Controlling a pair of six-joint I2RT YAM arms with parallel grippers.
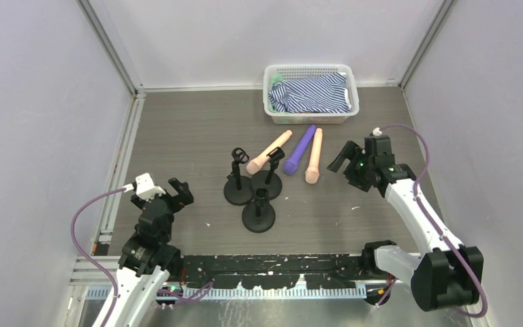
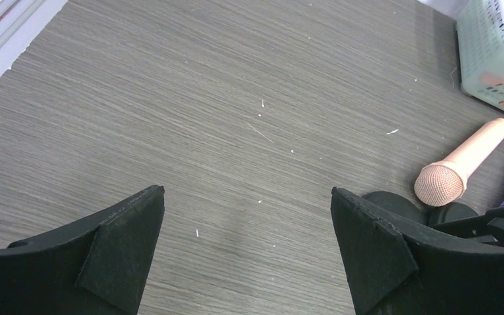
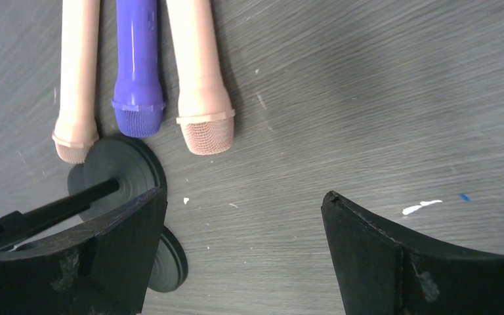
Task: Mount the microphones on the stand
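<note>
The right end effector point(image 3: 243, 197) hung with jaws apart, empty, over the counter point(image 1: 197, 136), just right of the three microphones point(image 1: 300, 150); these lay side by side on the counter, the purple one point(image 3: 138, 59) between the pink ones point(image 3: 197, 72), heads toward the black stands point(image 1: 259, 211), the far pink head just beside a stand base; the left end effector point(image 2: 248, 190) gaped wide too, holding nothing, well left of the stands; behind the microphones, a white basket point(image 1: 272, 112) held striped cloth point(image 1: 313, 94).
</note>
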